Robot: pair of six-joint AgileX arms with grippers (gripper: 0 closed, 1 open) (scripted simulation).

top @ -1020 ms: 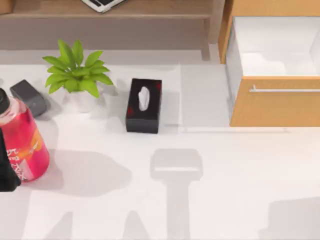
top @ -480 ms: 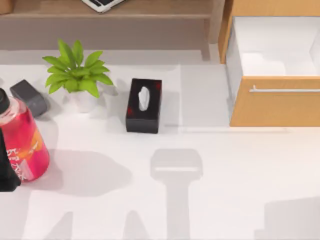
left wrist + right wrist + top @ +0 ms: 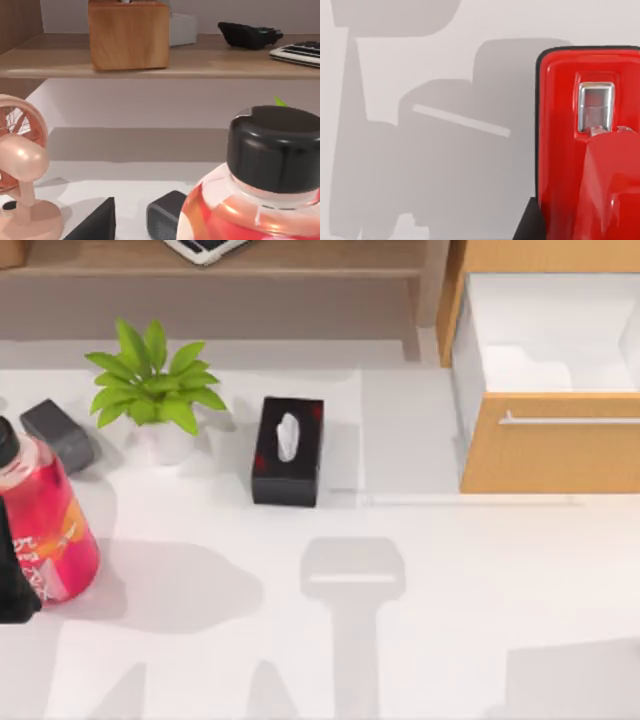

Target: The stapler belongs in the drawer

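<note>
stapler [image 3: 57, 434] in right gripper, drawer [image 3: 552, 445] open, empty. only shadow at lower right has shifted. grip state: holding.

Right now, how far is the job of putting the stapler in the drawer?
Done: the drawer stands open, its white inside showing. In hand: the stapler, in the right gripper. Left: the stapler must be put in the drawer.
</note>
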